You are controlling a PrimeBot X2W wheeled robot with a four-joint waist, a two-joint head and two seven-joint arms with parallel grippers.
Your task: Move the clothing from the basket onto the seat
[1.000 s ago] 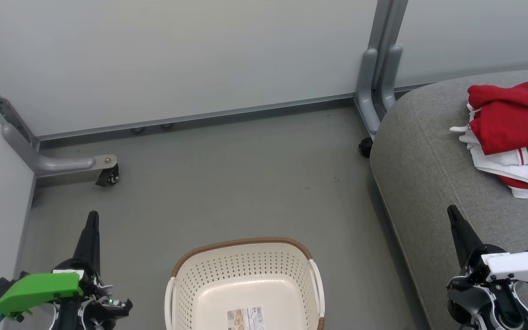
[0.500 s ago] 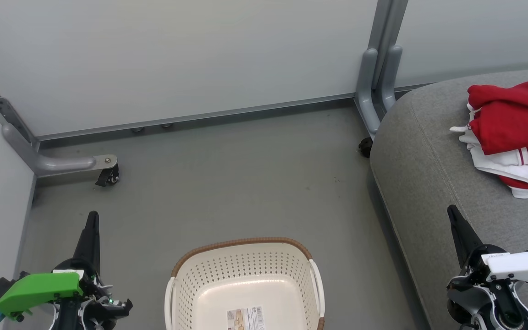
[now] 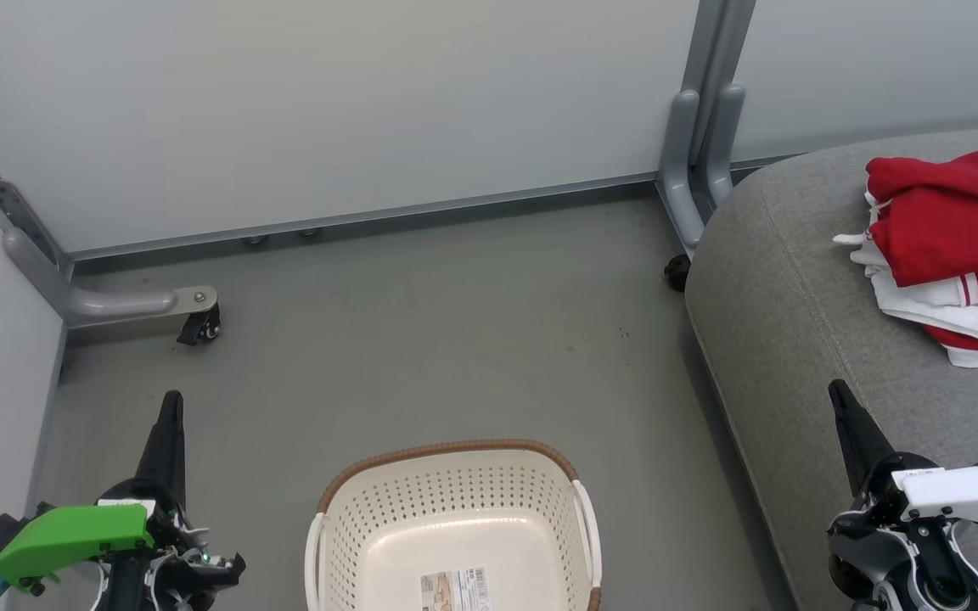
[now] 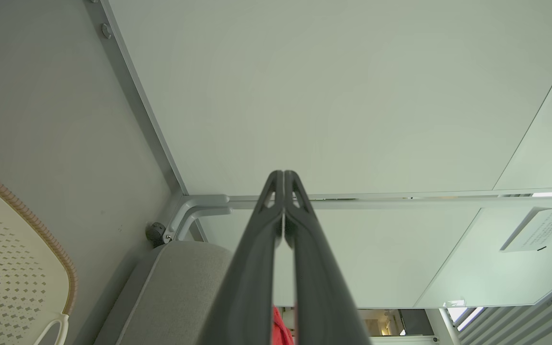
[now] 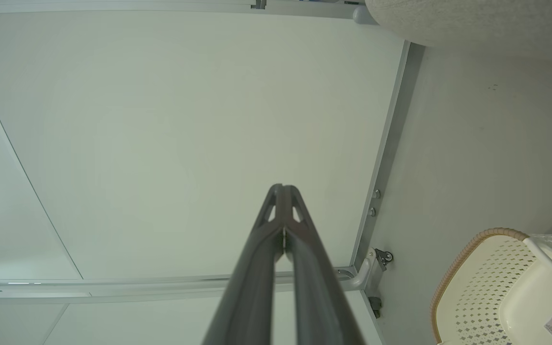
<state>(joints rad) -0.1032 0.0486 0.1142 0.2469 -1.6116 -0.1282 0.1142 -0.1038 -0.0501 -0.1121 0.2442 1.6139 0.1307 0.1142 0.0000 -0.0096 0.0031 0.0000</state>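
The red clothing [image 3: 952,246] with white trim lies bunched on the grey seat [image 3: 795,339] at the right; a sliver of the clothing [image 4: 281,330] shows between the left fingers. The cream basket [image 3: 455,526] with a brown rim stands on the floor at the bottom centre, holding nothing but a label. The basket [image 4: 12,254] shows at the left of the left wrist view, and the basket [image 5: 506,287] at the lower right of the right wrist view. My left gripper [image 3: 171,403] is shut and empty, left of the basket. My right gripper [image 3: 837,392] is shut and empty over the seat's front edge.
Pale partition panels [image 3: 370,110] close the back and left. Their grey metal feet with castors [image 3: 196,318] stand on the grey floor [image 3: 455,339], one at the left, another pair [image 3: 693,170] beside the seat's corner.
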